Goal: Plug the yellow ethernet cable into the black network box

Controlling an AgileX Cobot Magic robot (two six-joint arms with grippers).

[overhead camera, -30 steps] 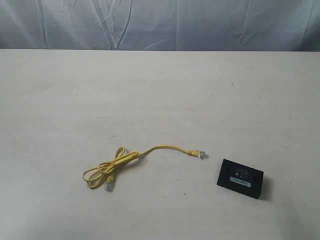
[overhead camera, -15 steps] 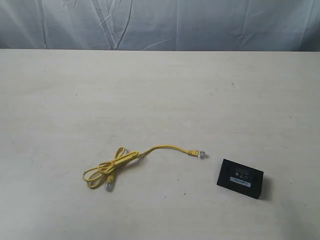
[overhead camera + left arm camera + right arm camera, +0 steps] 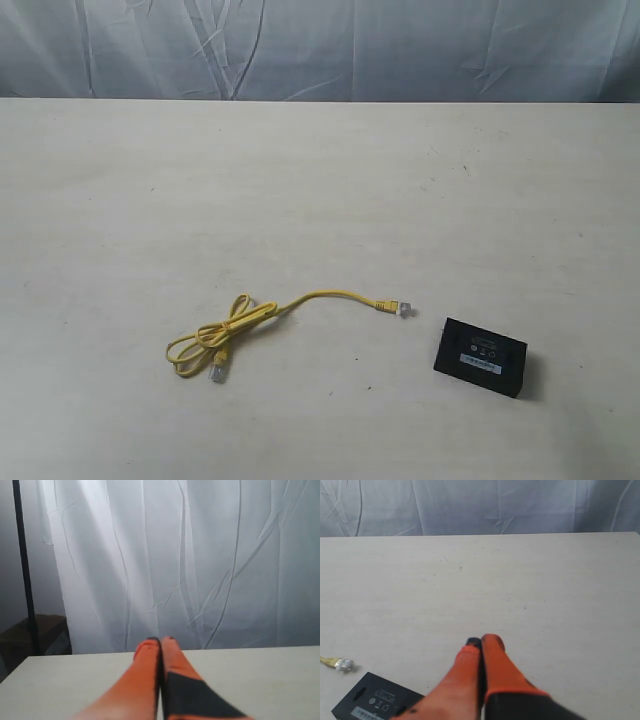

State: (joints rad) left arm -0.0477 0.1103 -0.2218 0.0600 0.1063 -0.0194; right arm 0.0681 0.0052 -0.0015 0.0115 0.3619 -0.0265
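The yellow ethernet cable (image 3: 250, 320) lies on the table, its coiled part at the left and one clear plug (image 3: 403, 310) stretched toward the right. A second plug (image 3: 218, 374) rests by the coil. The black network box (image 3: 481, 356) sits flat just right of the stretched plug, apart from it, white label up. Neither arm shows in the exterior view. My left gripper (image 3: 160, 641) is shut and empty, aimed at the curtain. My right gripper (image 3: 481, 641) is shut and empty above the table, with the box (image 3: 375, 700) and a plug (image 3: 343, 665) beside it.
A pale table (image 3: 320, 200) spreads under everything, its far edge meeting a wrinkled white curtain (image 3: 320, 50). A dark upright pole (image 3: 24, 565) and a dark object stand off the table's side in the left wrist view.
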